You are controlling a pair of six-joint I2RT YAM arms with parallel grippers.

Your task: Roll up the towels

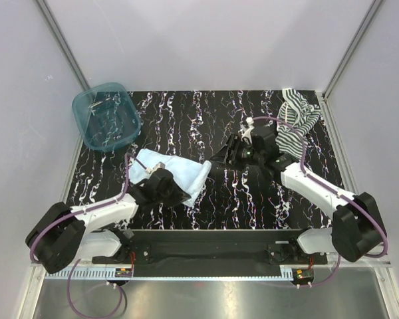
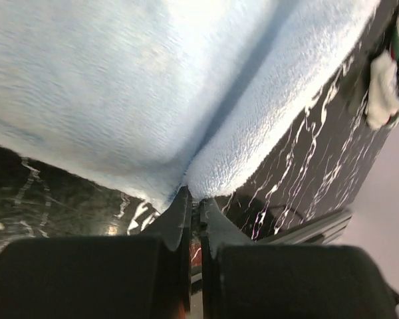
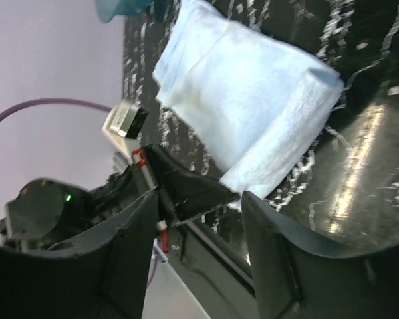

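Now: basket (image 1: 106, 118) at the back left of the desk (image 1: 246, 206); in front and to the right of it the blue towel (image 1: 179, 169) lies folded, left of centre, its near edge nipped in the clenched left pincer (image 2: 194, 199). Further right the right pincer (image 3: 199, 209) is released, fingers spread, well above the desk just beside that towel's right end and facing it. At the back right corner the striped towel (image 1: 298, 118) lies crumpled, well apart from the blue one.
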